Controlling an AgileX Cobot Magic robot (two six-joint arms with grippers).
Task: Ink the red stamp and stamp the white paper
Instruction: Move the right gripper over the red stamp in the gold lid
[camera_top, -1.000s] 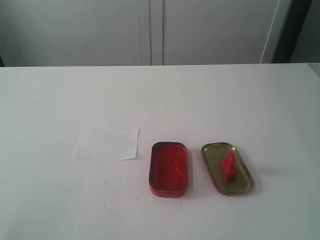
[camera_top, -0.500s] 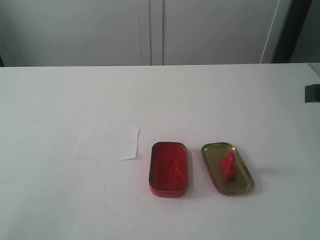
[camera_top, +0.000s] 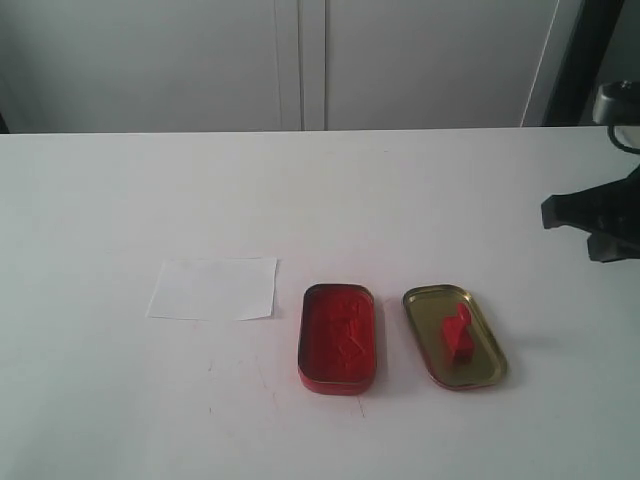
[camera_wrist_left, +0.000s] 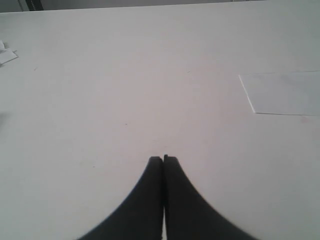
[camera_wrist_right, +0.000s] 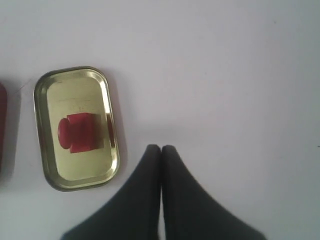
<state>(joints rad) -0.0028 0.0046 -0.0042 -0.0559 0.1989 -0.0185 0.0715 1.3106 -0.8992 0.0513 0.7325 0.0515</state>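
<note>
The white counter (camera_top: 320, 190) carries everything. The white paper (camera_top: 213, 288) lies flat, just beside the open red ink tin (camera_top: 338, 340) on its left in the exterior view. It looks thin, limp and likely to slide under a push. Right of the tin, the gold lid (camera_top: 430, 310) holds the red stamp (camera_top: 457, 331), which looks tipped on its side. The stamp is probably light, rigid, smooth plastic. I'd take it across the short knob, since the base must stay free for ink, and the lid may skid. The right pincer (camera_wrist_right: 161, 148) hangs near the lid with its tips together and empty; the left pincer (camera_wrist_left: 163, 159) is likewise closed on nothing
</note>
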